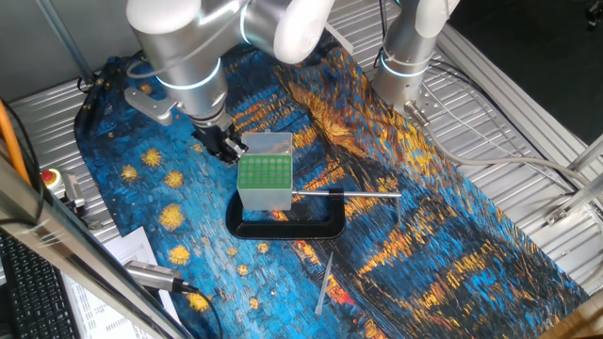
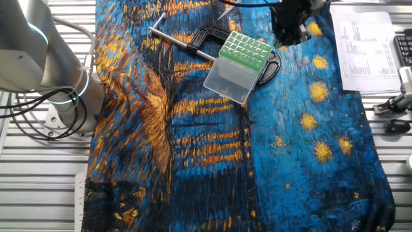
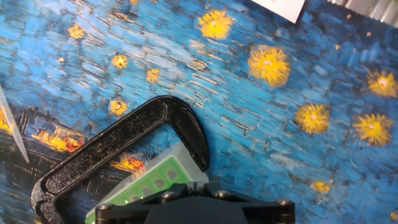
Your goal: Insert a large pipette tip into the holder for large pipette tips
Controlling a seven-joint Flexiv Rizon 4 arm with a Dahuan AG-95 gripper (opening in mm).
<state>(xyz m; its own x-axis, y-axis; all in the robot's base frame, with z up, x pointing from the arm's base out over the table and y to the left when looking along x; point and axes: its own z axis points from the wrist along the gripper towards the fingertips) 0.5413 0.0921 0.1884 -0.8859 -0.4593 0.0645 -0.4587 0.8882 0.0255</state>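
The holder [image 1: 264,179] is a translucent box with a green grid top [image 2: 246,49]. It stands at the open side of a black C-shaped clamp. Its green corner shows low in the hand view [image 3: 155,180]. A large pipette tip [image 1: 325,281] lies flat on the cloth in front of the clamp, seen also at the left edge of the hand view [image 3: 12,132] and in the other fixed view [image 2: 224,11]. My gripper [image 1: 226,146] hangs just beside the holder's far left top corner [image 2: 288,31]. Its jaws look shut, and I see nothing between them.
The black C-clamp [image 1: 287,226] lies on the painted blue and orange cloth, with its shiny metal rod [image 1: 347,194] reaching right past the holder. Papers [image 2: 364,45] and a keyboard lie off the cloth. A second arm's base [image 1: 405,75] stands at the back.
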